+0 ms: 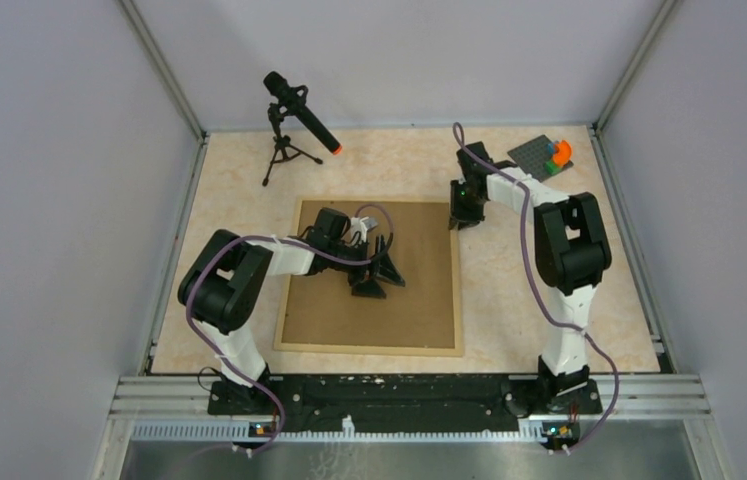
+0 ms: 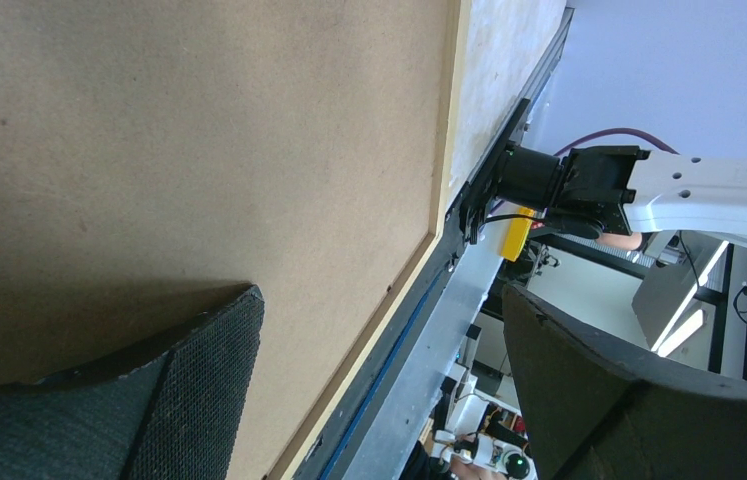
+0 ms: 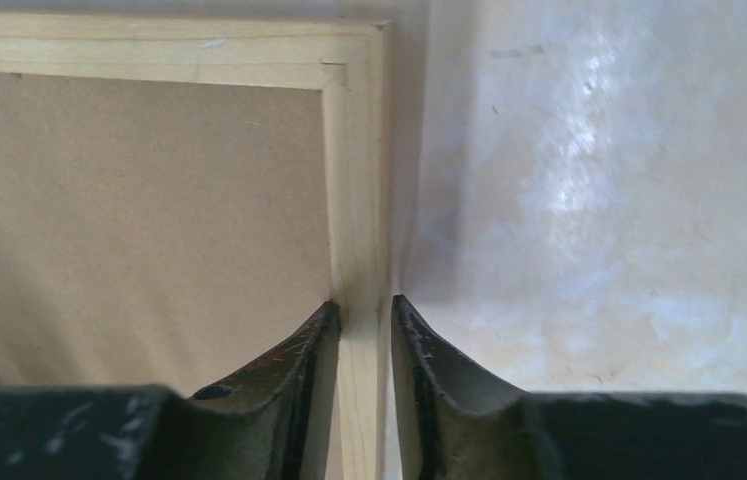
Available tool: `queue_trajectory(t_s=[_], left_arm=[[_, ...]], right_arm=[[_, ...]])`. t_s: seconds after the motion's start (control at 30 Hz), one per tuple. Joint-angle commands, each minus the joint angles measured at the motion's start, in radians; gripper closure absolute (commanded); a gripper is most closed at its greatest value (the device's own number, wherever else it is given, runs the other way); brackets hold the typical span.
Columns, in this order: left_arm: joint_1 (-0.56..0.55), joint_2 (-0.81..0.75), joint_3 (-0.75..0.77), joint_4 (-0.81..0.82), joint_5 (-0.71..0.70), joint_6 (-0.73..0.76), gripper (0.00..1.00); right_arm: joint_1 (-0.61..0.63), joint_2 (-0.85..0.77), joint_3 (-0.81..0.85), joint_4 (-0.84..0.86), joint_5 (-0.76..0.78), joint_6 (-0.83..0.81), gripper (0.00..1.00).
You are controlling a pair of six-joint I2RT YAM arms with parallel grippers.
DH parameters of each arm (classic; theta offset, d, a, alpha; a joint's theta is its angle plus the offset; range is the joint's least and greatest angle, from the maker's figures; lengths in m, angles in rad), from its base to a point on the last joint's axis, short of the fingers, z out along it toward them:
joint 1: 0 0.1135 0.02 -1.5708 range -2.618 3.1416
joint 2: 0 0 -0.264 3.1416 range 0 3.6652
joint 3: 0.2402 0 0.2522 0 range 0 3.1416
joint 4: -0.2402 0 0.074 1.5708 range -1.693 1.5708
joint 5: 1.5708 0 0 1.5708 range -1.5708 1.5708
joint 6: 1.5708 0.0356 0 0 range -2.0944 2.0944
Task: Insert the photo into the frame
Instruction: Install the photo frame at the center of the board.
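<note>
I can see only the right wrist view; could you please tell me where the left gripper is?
Observer: The left gripper is open above the middle of the board, holding nothing.
Operator: Thank you. Is the photo anywhere?
Observer: No photo shows in any view; the board fills the whole frame.
Operator: Is anything else nearby?
Observer: A toy telescope stands beyond the frame's far left corner.
</note>
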Motion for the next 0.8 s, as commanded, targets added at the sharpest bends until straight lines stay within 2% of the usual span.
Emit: queue_trajectory(t_s=[0.0,0.13,0.37,0.6,0.77], left_arm=[[0.007,0.045,-0.02,-0.025,-0.109,0.051,0.06],[0.007,0.047,-0.017,-0.022,-0.105,0.048,0.05],[0.007,0.051,-0.014,-0.025,-0.104,0.05,0.05],[0.007,0.037,-0.015,-0.028,-0.115,0.051,0.05],[0.008,0.027,-0.017,-0.028,-0.112,0.054,0.05]], right_arm=[[0.084,0.175,-0.006,0.007,-0.08,0.021,0.7],[0.091,0.2,-0.012,0.004,-0.075,0.015,0.68],[0.116,0.224,0.098,-0.145,0.122,-0.065,0.57],[0.17,0.351,0.232,-0.288,0.258,-0.093,0.56],[0.21,0.462,0.366,-0.371,0.3,-0.094,0.55]])
